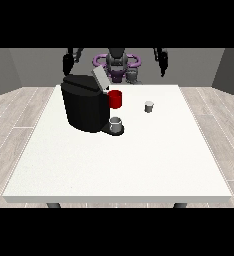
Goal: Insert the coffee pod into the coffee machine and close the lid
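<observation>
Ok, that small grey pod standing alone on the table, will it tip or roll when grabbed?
The pod looks short and squat, so it probably stands steadily. It seems round, so if knocked over it would likely roll across the smooth table. It looks small and probably light, so a brush may shove it.

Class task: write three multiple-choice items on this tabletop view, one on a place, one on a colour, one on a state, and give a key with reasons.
1. Where does the small grey pod stand, as the view shows it?
A. right of the coffee machine
B. inside the machine
C. at the table's near edge

2. What colour is the part on the machine's side facing the pod?
A. blue
B. red
C. yellow

3. How is the machine's lid?
A. shut flat
B. missing
C. raised open

Key: 1 A, it stands alone on the white table, apart from the black coffee machine. 2 B, it is plainly red. 3 C, the grey lid tilts upward above the top.
</observation>
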